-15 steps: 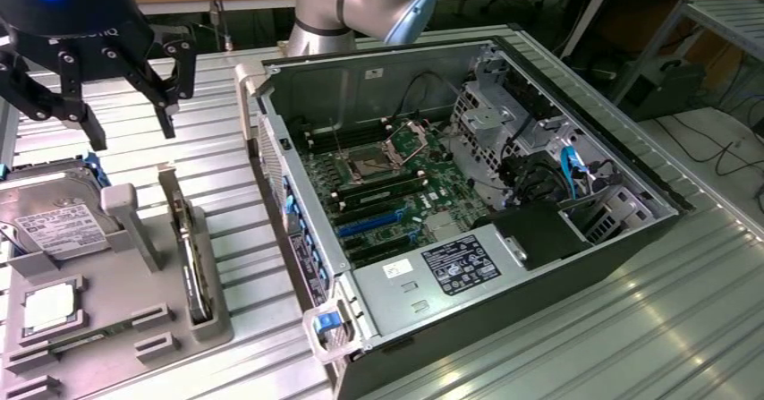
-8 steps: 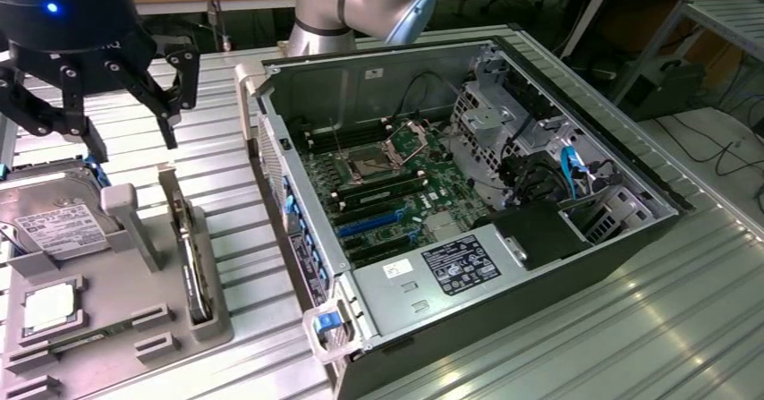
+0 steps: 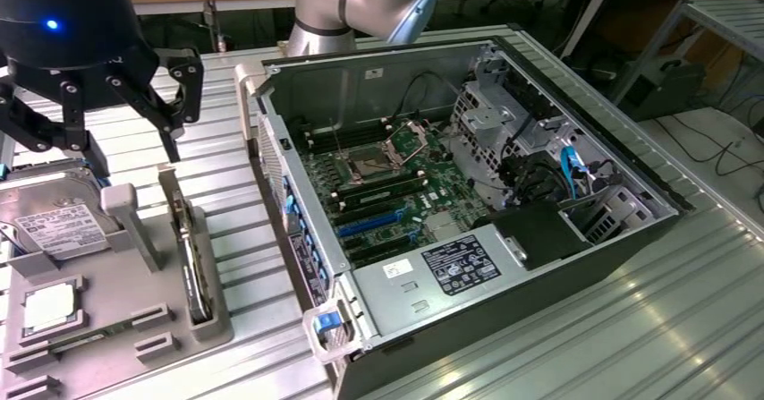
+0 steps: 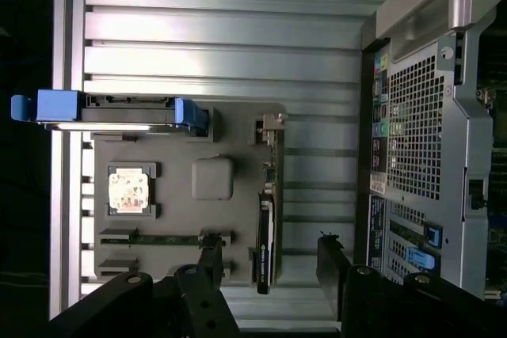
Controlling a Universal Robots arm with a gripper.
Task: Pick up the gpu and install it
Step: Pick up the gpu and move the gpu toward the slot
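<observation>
The gpu (image 3: 195, 270) stands on edge in a slot of the grey holder tray (image 4: 174, 219), near the open computer case (image 3: 346, 87); the gripper (image 3: 135, 158) hangs above it, fingers spread wide, holding nothing. The card seems light and stiff but fragile, best taken by its flat faces; the tray carries also a hard drive (image 3: 54, 221) and a CPU chip (image 3: 50, 306).

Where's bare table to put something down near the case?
Widest: ribbed table on the exterior view's right of the case. Also bare table past the tray at its drive end. Only a narrow strip between tray and case. Tray crowded: drive, chip, gpu on edge, open pincer above.
</observation>
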